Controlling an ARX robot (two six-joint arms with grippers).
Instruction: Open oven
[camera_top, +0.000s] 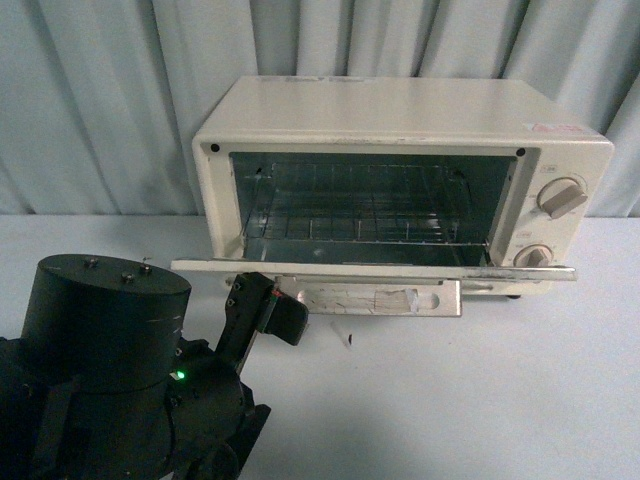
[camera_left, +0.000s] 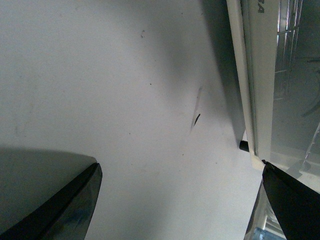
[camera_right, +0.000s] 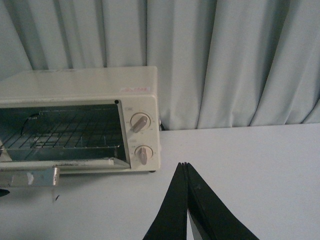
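Lower left of the front view, the left arm (camera_top: 110, 350) is cut off by the left and bottom edges; the left gripper (camera_top: 268, 308) covers the left end of the oven's (camera_top: 400, 130) bar handle (camera_top: 385, 298). Print beside the knobs (camera_top: 562, 197) is too small to read. The left wrist view shows only a cropped strip of the door (camera_left: 260, 75), lettering cut short

The oven (camera_top: 400, 185) stands on the white table (camera_top: 500, 390).
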